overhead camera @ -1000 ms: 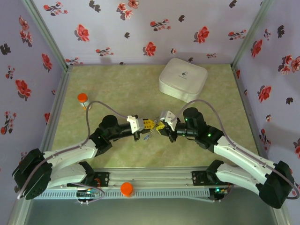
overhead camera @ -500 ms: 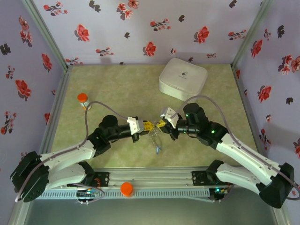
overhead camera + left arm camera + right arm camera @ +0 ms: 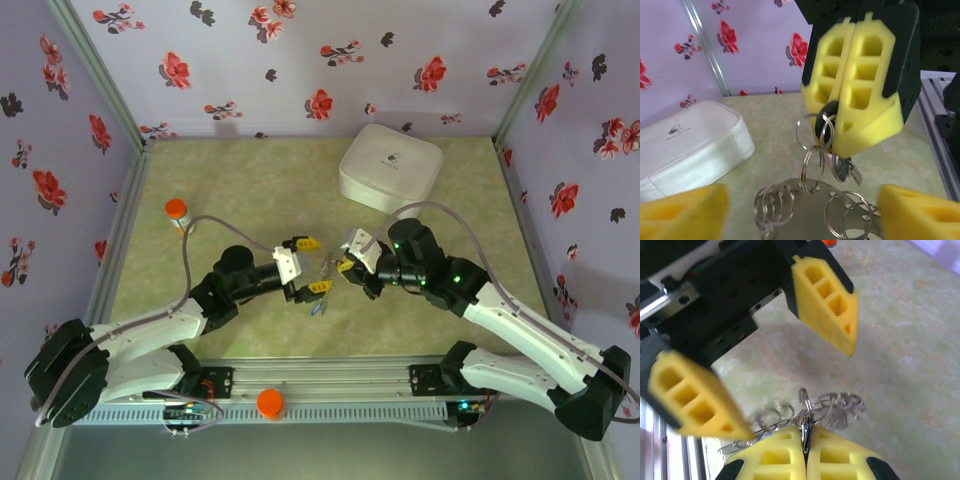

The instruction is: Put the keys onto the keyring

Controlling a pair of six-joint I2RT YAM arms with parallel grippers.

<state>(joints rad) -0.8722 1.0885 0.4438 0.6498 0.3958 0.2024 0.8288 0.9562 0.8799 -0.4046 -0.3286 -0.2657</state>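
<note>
Start at the near rail, where a small orange cap (image 3: 270, 402) sits out of play. Just beyond it, over the middle of the tabletop (image 3: 230, 180), your two hands face each other.

Your left hand (image 3: 315, 265) stands wide open with nothing between its pads, just beside the bundle. Your right hand (image 3: 836, 134) is closed tight, pinching a dark round head at its tips. Everything appears to hang from that pinch, clear of the tabletop: small split rings (image 3: 812, 162), a silver blade among the keys (image 3: 842, 169), and below them the keyring (image 3: 807, 202). From the left wrist the keyring reads as a round metal plate, with holes along its rim and little rings through them. From above, a bluish bit dangles lowest in the bundle.

I'd judge at least one key is already linked to the keyring through a split ring, since the two hang together. Whether both are properly threaded, the tangle won't let you tell. What seems left is to check the second key, then lower the bundle.

Farther back, the orange-capped white cylinder (image 3: 176, 212) and the white box (image 3: 390, 168) stand well apart from all this.
</note>
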